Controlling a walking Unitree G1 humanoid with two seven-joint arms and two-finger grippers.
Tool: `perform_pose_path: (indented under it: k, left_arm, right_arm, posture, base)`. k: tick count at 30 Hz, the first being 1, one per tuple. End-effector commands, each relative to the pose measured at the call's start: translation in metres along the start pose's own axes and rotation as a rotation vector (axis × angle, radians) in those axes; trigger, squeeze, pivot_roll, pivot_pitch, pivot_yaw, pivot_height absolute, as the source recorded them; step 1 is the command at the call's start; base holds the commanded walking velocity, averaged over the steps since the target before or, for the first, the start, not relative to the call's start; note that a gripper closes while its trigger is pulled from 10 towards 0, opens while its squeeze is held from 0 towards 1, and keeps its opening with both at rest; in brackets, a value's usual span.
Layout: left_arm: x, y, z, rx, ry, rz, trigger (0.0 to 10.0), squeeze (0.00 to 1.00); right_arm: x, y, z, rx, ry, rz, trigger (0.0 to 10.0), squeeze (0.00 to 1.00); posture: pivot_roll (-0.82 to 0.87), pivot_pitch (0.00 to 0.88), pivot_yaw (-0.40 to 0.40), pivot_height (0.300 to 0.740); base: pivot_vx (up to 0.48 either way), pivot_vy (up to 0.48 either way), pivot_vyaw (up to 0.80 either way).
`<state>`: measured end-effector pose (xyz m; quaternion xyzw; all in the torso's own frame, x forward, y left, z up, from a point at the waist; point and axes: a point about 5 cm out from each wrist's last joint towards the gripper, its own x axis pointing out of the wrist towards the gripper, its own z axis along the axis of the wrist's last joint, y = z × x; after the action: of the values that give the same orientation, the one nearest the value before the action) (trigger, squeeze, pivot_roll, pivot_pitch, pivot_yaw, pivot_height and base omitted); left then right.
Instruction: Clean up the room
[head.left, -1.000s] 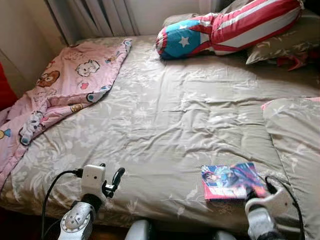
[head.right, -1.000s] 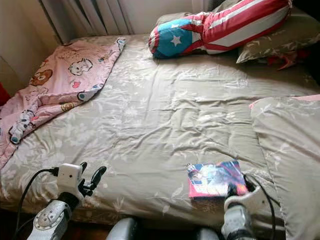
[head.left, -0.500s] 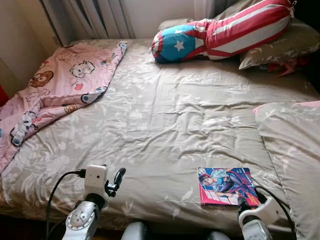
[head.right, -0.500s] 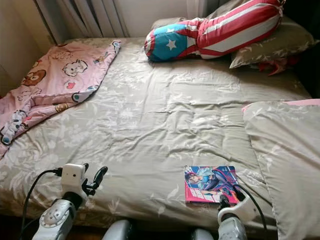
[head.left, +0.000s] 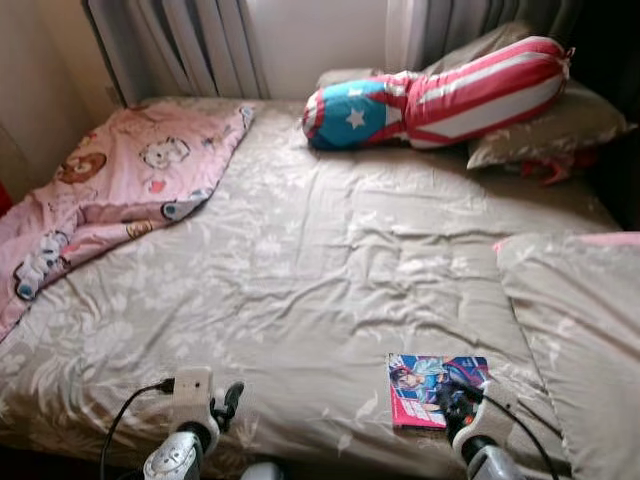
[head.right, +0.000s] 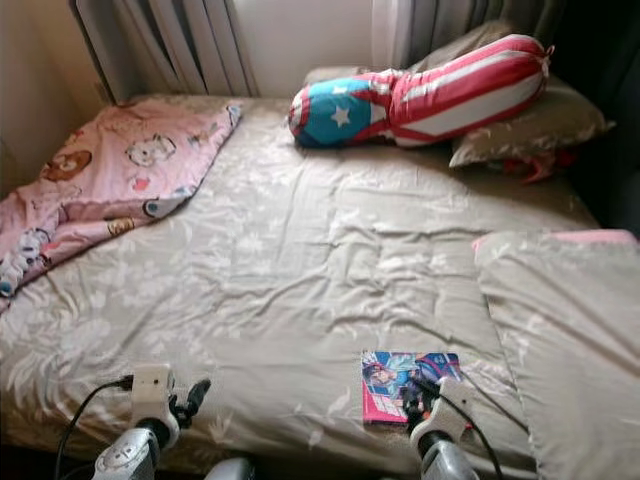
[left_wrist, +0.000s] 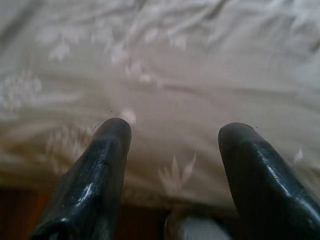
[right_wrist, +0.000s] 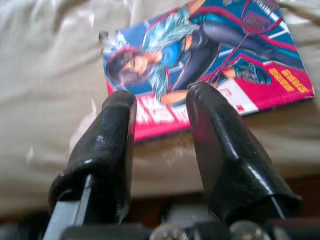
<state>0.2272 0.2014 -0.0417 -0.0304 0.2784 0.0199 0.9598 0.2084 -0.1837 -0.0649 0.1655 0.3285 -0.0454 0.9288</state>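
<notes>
I stand at the foot of a bed (head.left: 300, 250) with a beige flowered cover, and both my arms are low at the near edge. The comic book (head.left: 435, 388) lies flat on the cover at about 5 o'clock from the middle of the bed, near the front edge, with its pink and blue front facing up. My right gripper (right_wrist: 160, 107) is just at the near edge of this book, and its two black fingers (right_wrist: 220, 150) are spread apart with nothing between them; the tips are over the lower border of the book, but I cannot tell if they touch it. My left gripper (left_wrist: 172, 130) is at about 7 o'clock, also spread wide and empty, pointing at the bare cover near the bed's edge. A pink blanket (head.left: 110, 190) with cartoon animals lies bunched at about 10 o'clock. A long cushion (head.left: 440, 92) with red and white stripes and a blue end with a white star lies across at about 1 o'clock, leaning on a beige pillow (head.left: 545, 125). A folded beige quilt (head.left: 575, 320) is at 4 o'clock, just beside the book.
</notes>
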Motion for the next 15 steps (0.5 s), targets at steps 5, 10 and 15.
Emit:
perform_pose_path:
  k: [5,10,15]
  left_arm:
    - [0.002,-0.002,-0.014,-0.013,0.113,0.023,10.0,0.00]
    - [0.002,0.000,-0.018,-0.002,0.160,0.040,10.0,0.00]
    - [0.000,0.005,-0.023,-0.008,0.204,0.068,10.0,0.00]
  right_arm:
    - [0.002,0.002,-0.005,-0.089,0.082,-0.011,10.0,0.00]
    - [0.005,0.004,0.002,-0.110,0.086,-0.014,10.0,0.00]
    - [0.007,0.007,0.002,-0.136,0.109,-0.023,10.0,0.00]
  posture:
    - [0.00,0.000,-0.016,0.740]
    - [0.00,0.000,-0.019,0.740]
    - [-0.02,0.000,-0.004,0.740]
  base:
    - [0.000,0.000,0.00]
    - [0.000,0.000,0.00]
    - [0.000,0.000,0.00]
